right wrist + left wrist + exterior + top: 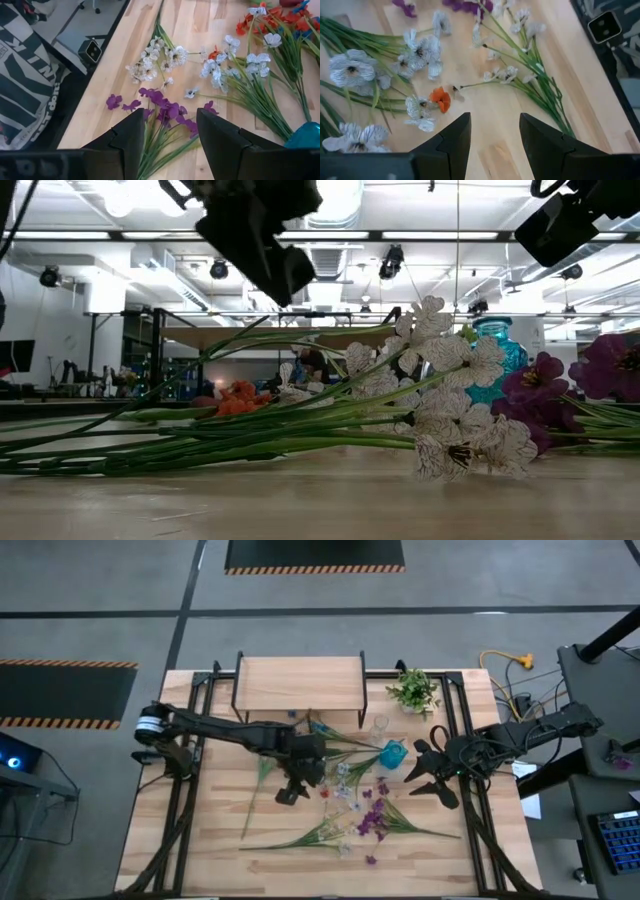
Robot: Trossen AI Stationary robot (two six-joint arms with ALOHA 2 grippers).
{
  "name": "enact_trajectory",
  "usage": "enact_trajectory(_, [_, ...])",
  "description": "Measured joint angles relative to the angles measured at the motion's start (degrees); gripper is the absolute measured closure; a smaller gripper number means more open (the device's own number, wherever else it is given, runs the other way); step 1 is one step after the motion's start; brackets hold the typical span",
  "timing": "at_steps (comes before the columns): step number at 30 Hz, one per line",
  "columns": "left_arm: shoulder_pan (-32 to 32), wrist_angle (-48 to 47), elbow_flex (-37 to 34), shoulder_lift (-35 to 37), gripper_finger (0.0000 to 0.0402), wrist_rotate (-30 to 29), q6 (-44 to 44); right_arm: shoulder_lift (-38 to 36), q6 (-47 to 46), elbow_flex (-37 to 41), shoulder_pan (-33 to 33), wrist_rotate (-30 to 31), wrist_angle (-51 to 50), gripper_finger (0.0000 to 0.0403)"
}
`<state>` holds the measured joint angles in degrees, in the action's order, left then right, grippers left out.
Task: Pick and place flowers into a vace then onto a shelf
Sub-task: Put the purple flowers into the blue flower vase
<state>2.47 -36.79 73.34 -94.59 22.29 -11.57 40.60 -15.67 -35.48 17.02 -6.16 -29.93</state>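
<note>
The flowers are seen scattered flat on the surface, below and between both tools. The left tool and right tool are held partly open, empty, above them.

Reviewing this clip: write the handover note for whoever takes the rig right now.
Left hand: open, empty, above the scattered flowers mid-table.
Right hand: open, empty, over the purple blooms near the table's right side.
Blue vase: on the table beside the right hand; no stems visibly in it.
Shelf: at the table's far edge, nothing on top.
Done: nothing visible so far.
Left: pick up flowers, put them in the vase, then set it on the shelf.
</note>
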Motion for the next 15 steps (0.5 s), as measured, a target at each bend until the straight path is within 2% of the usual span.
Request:
enact_trajectory(4, [-0.96,6.83,-8.48,7.80,0.0249,-1.16,4.26,0.06,-0.27,0.00,0.00,0.14,0.12,0.0232])
enact_trajectory(9, [-0.91,12.69,-18.88,18.59,0.0249,-11.02,9.31,0.39,-0.23,0.00,-0.02,0.16,0.76,0.0232])
enact_trajectory(12, [-0.53,23.18,-25.67,24.65,0.0249,-16.18,10.63,0.61,-0.23,0.00,-0.02,0.16,1.40,0.0232])
enact_trajectory(15, [-0.53,33.97,-32.09,28.26,0.0249,-16.99,10.67,0.76,-0.22,0.01,-0.02,0.18,1.96,0.0232])
